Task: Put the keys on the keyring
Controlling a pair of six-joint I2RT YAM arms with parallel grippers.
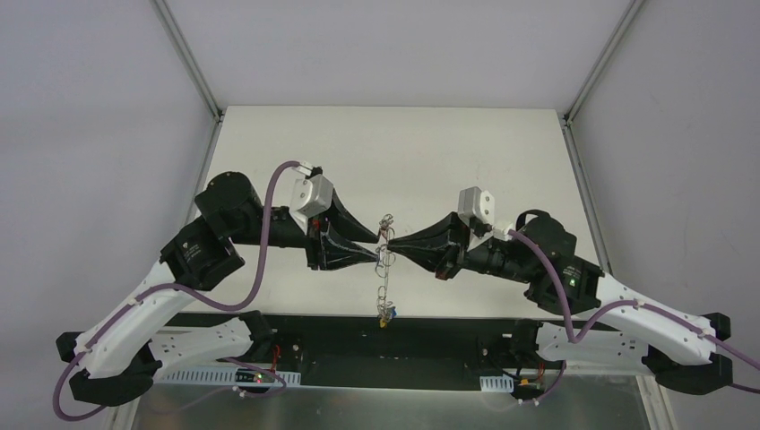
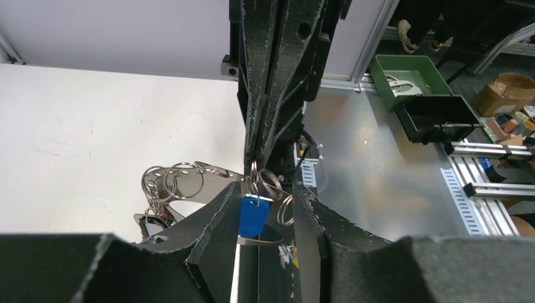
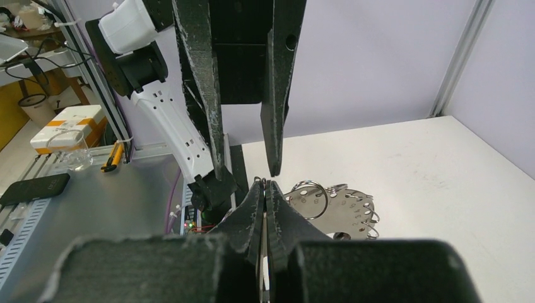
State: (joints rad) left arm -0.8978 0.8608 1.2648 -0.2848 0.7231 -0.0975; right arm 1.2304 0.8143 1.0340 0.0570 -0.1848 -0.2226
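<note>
The keyring [image 1: 385,269] hangs as a silvery chain of rings between the two gripper tips above the table's near edge. Keys [image 1: 386,315] with coloured heads dangle at its lower end. My right gripper [image 1: 395,246] [image 3: 265,183] is shut on a thin ring at the keyring's top. A holed metal tag [image 3: 344,205] [image 2: 190,186] with more rings hangs beside it. My left gripper [image 1: 375,253] [image 2: 266,186] stands open, facing the right one. A blue-headed key [image 2: 253,214] hangs in the gap between its fingers, not pinched.
The white table [image 1: 358,161] stretches behind the grippers, with frame posts at its far corners. Off the table's near side lie a metal shelf, a green bin [image 2: 410,72] and a black tray [image 2: 438,117]. A phone [image 3: 35,188] lies to the left.
</note>
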